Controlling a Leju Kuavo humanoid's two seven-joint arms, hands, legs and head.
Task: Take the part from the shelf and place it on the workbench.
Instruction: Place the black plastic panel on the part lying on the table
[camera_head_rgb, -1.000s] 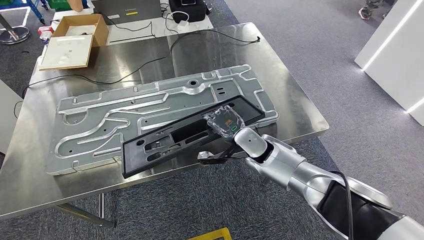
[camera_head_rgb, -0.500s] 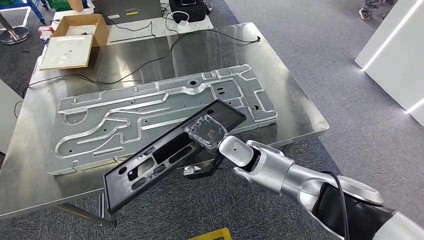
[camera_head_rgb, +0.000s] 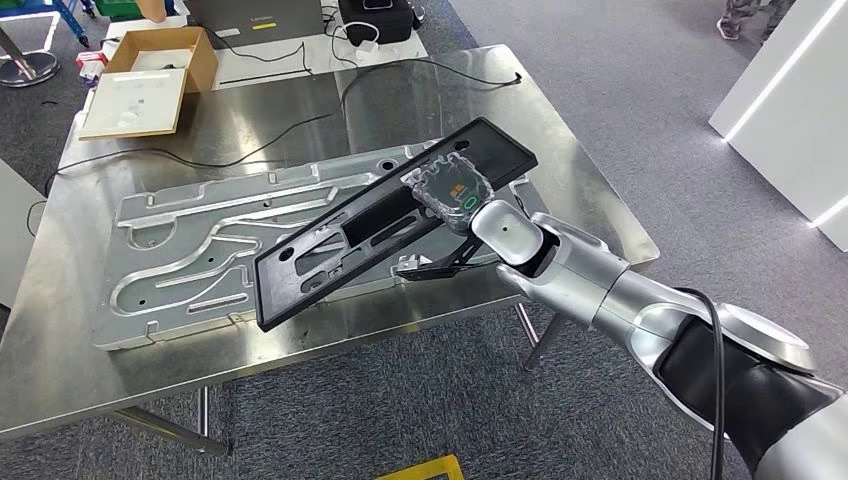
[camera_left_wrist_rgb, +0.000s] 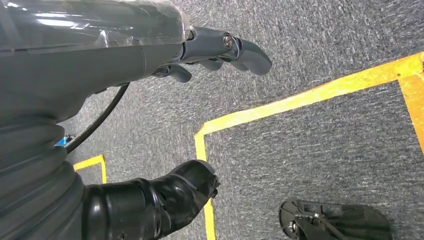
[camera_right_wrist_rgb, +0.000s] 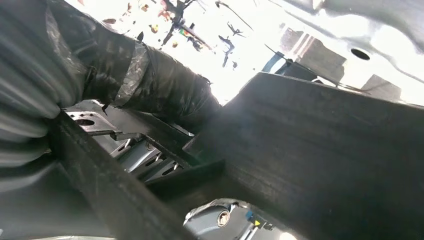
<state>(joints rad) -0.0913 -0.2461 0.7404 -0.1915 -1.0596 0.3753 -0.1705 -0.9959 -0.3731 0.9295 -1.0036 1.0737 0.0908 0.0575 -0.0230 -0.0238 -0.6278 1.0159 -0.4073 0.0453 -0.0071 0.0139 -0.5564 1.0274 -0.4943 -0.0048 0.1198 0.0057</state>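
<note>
A: What is taking up most of the head view?

B: The steel workbench (camera_head_rgb: 590, 215) is filling the left and centre of the frame, and a big silver machined plate (camera_head_rgb: 200, 250) is lying flat on it, left of centre. A cardboard box (camera_head_rgb: 150, 75) is sitting at the upper left, and a black cable (camera_head_rgb: 300, 125) is trailing across the tabletop near it.

A: And the part?

B: The long black part (camera_head_rgb: 360, 225) is slanting across the middle of the frame, its far end toward the upper right and its near end toward the lower left, tilted over the machined plate. I cannot tell whether it is touching the plate.

A: How is the arm posed?

B: The right arm is coming in from the lower right corner and stretching toward the centre. The right hand (camera_head_rgb: 450, 195) is gripping the part near its upper end, its back under clear wrap facing up. In the right wrist view, the wrapped thumb (camera_right_wrist_rgb: 150, 80) is lying against the part's dark ribbed face.

A: The other hand?

B: In the left wrist view, the left hand (camera_left_wrist_rgb: 220, 47) is hanging above grey carpet with yellow tape lines (camera_left_wrist_rgb: 300, 100), near the top of the frame, fingers curled in, holding nothing.
</note>
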